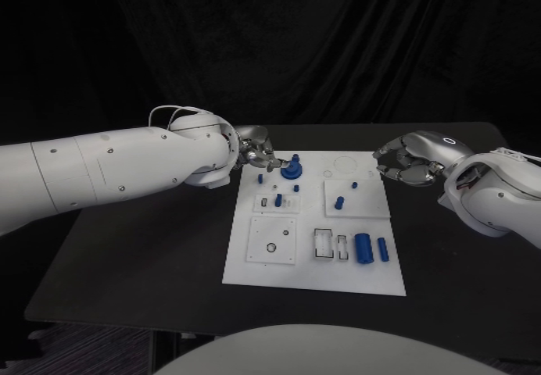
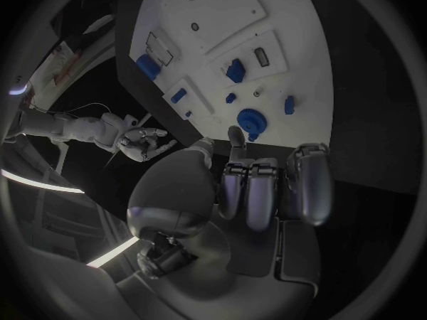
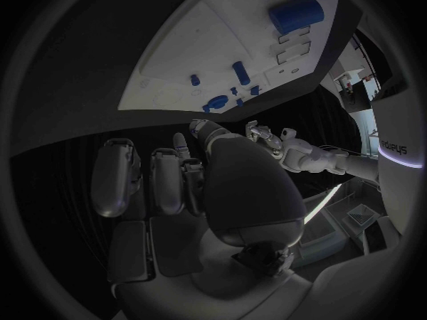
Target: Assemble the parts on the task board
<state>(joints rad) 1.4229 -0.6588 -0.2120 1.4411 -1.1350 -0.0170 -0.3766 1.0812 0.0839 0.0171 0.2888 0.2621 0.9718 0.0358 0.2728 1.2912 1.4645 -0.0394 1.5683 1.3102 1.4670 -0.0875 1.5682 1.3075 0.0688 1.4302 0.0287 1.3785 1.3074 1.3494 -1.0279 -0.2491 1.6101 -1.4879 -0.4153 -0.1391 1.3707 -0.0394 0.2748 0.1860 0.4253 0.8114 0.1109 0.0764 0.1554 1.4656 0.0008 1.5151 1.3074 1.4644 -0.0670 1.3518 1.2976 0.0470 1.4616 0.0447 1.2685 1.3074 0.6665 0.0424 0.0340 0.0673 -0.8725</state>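
Your left hand (image 1: 257,150) is the nearer one: the blue gear part (image 1: 293,166) lies flat at the far edge of the task board (image 1: 254,269), just beside its fingertips at about 4 o'clock from them. That hand holds nothing, fingers loosely apart. Your right hand (image 1: 408,166) hovers off the board's far right corner, fingers curled in on nothing. You have one gear, one large cylinder and a thinner one near 5 o'clock, and several small pegs.

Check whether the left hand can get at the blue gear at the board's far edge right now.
Probably yes: the left hand hovers just beside the blue gear, with nothing between them.
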